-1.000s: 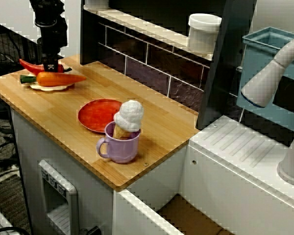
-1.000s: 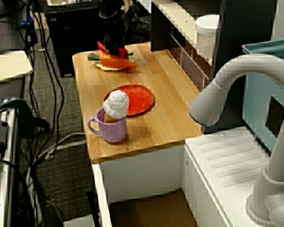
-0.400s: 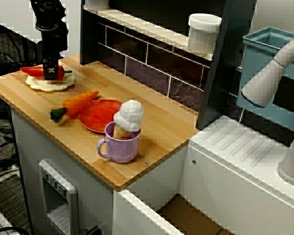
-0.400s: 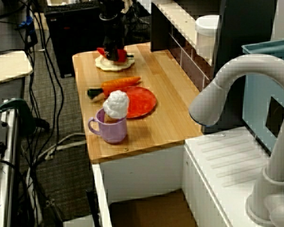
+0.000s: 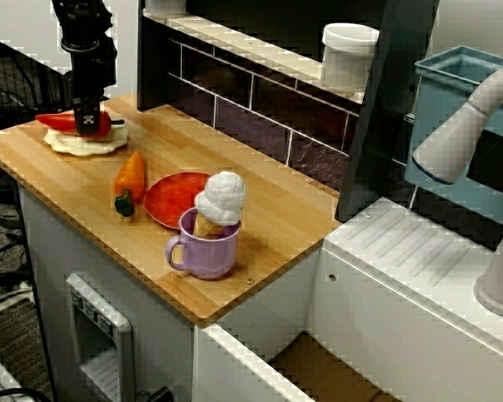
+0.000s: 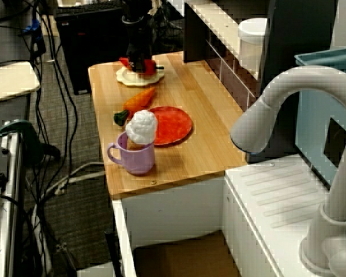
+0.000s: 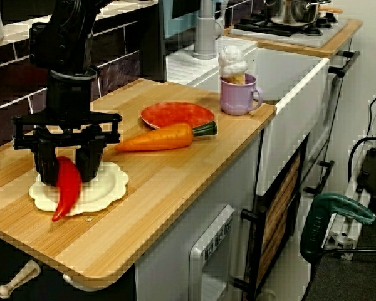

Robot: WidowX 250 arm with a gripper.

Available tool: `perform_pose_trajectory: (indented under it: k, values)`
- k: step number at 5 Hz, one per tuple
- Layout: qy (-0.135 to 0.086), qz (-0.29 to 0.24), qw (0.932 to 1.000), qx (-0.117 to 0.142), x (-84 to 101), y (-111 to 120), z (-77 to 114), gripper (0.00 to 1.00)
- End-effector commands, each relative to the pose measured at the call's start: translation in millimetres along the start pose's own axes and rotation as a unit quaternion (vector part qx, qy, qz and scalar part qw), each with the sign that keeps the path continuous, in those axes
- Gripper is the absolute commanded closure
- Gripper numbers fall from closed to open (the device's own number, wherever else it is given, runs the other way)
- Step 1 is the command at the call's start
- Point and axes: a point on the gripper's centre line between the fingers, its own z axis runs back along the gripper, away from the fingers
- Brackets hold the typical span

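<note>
My black gripper (image 7: 69, 164) stands upright over a white scalloped plate (image 7: 106, 188) at the counter's far end, with a finger on each side of a red pepper (image 7: 66, 188) that lies on the plate. The jaws look closed against it. In the front view the gripper (image 5: 85, 126) hides the middle of the pepper (image 5: 57, 121). An orange carrot (image 5: 130, 176) lies loose on the wood between the white plate and a red plate (image 5: 172, 199). A purple mug (image 5: 208, 251) holding a toy ice cream (image 5: 222, 197) stands by the red plate.
A dark tiled back wall and shelf with a white jar (image 5: 348, 54) run along the counter's back. A white faucet (image 5: 461, 126) and sink lie beyond the mug. The counter's front edge is close to the carrot (image 6: 139, 99). A green drill (image 7: 335, 213) sits off the counter.
The carrot has left the white plate, rolled toward the red plate and now rests beside it, turned more upright. The gripper stays at the pepper, at the same height as a second ago.
</note>
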Motion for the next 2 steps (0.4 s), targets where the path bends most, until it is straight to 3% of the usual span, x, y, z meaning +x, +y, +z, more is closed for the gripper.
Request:
perform_pose_trajectory:
  k: [1, 2]
  values:
    - [-0.019, 0.002, 0.9998, 0.01, 9.5, 13, 32.0, 1.0]
    - [-0.036, -0.01, 0.9993, -0.009, 16.9, 1, 52.0, 1.0]
